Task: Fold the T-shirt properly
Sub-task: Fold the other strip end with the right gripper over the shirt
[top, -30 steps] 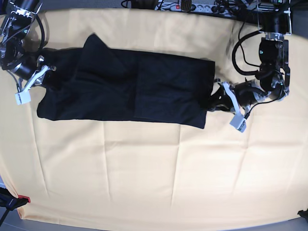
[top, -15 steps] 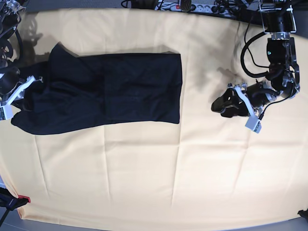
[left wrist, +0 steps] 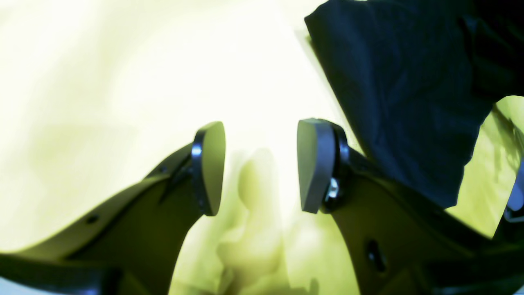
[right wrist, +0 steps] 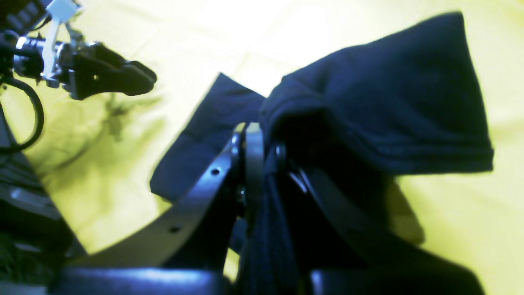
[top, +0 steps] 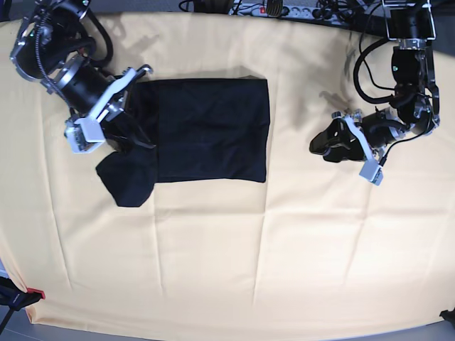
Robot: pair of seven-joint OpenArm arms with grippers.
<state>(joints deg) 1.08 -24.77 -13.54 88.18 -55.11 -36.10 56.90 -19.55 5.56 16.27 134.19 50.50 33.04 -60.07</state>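
Mid-fold on the pale yellow cloth (top: pixel 227 241): black T-shirt (top: pixel 213 128) lying toward eleven o'clock of the base view, already narrowed to a neat rectangle, with a loose bunch of fabric spilling off its nine o'clock end. Right gripper (right wrist: pixel 256 151) clamped tight on that bunched end, fabric pinched between the pads and draping over the far finger, raised above the main panel. Left gripper (left wrist: pixel 260 164) well apart at three o'clock, jaws standing apart with nothing between them, only bare cloth showing in the gap and the shirt's edge off at one o'clock in the wrist view.

Judged from this: an end-over-end fold in hand, carried by the right arm alone. To do it well: carry the pinched end low and level toward three o'clock, keeping the hem square to the long edges rather than letting one corner trail; lay it down flush with the far edge before letting go; pull the sagging lobe at seven o'clock taut first, or a lump may get trapped inside. Free left arm best placed to pin the panel against sliding.
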